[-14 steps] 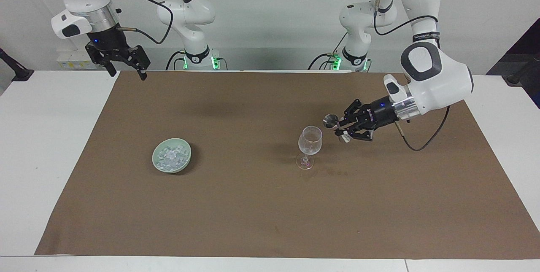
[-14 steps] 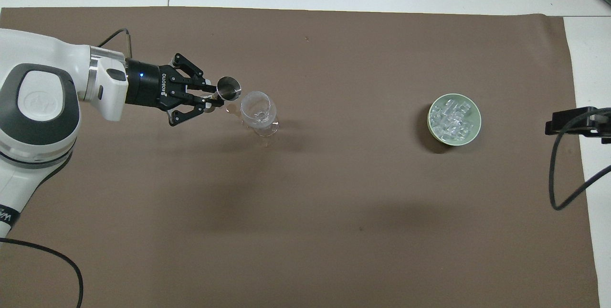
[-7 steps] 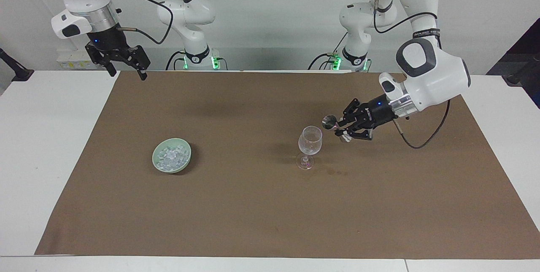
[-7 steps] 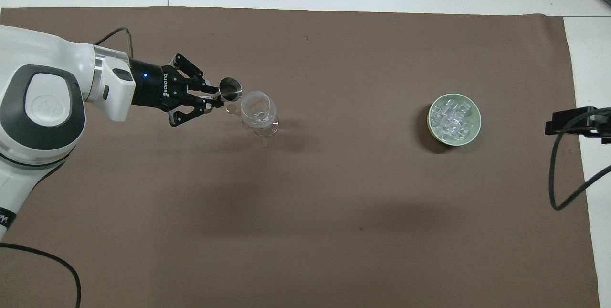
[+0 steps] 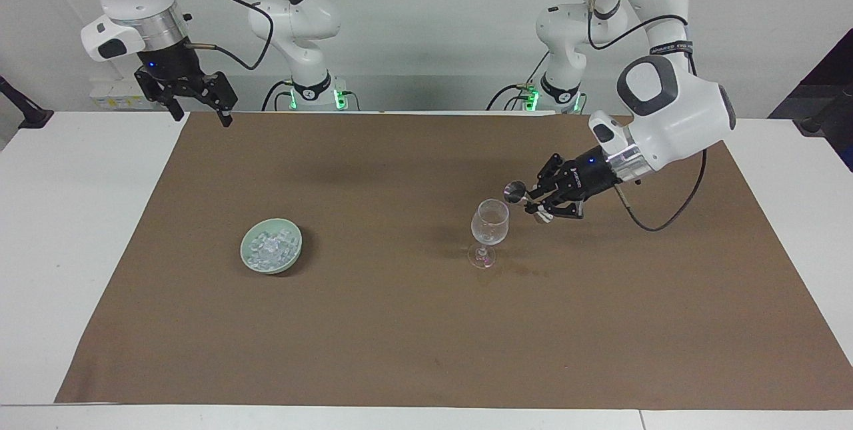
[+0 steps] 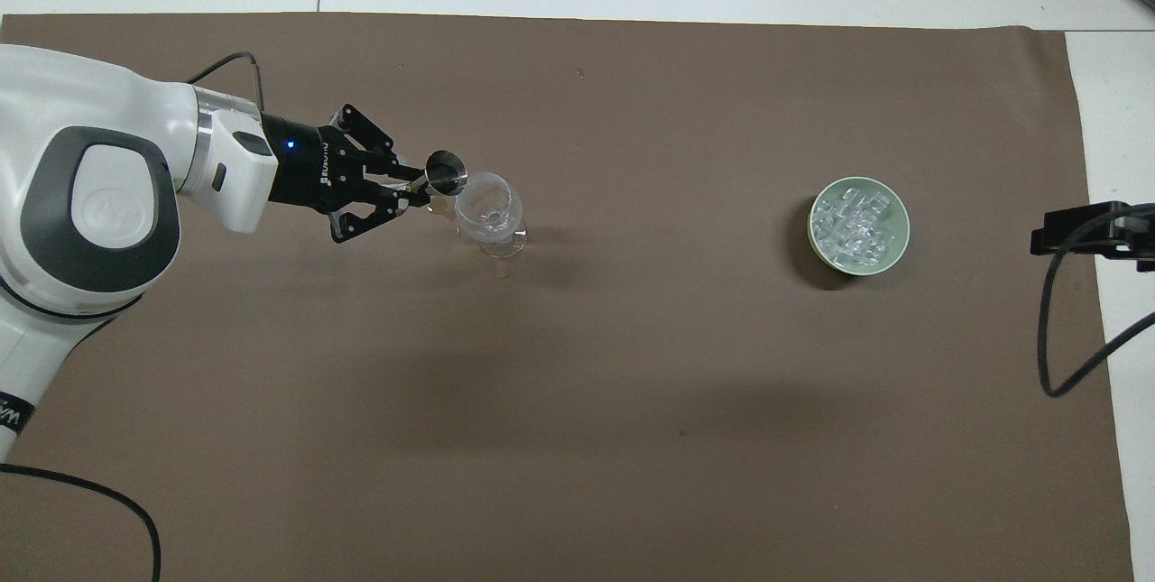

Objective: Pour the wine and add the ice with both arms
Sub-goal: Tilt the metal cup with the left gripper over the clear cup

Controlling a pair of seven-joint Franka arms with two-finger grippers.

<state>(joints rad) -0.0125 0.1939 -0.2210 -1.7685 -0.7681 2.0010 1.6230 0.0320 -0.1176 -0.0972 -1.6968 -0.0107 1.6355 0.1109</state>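
Our left gripper (image 5: pixel 535 204) (image 6: pixel 408 192) is clamped on a small silver metal measuring cup (image 5: pixel 515 191) (image 6: pixel 446 174), holding it in the air with the wrist slanted downward above the brown paper mat (image 5: pixel 426 323) (image 6: pixel 577 401). The cup sits at the tips of our fingers, right beside the rim of the clear stemmed wine glass (image 5: pixel 489 231) (image 6: pixel 488 214), on the side toward our left arm's end of the table; we cannot tell whether cup and rim touch. The glass stands upright on the mat.

Well apart from the glass, toward our right arm's end, rests the pale green round bowl (image 5: pixel 271 255) (image 6: pixel 858 225), and the ice (image 5: pixel 269 248) (image 6: pixel 850 223) lies heaped inside it as many small clear chunks.

Our right gripper (image 5: pixel 200 105) waits raised above the side edge of the mat at its own end of the table, its fingers spread apart and holding nothing. In the overhead view only its dark tip (image 6: pixel 1087 230) shows at the mat's edge.
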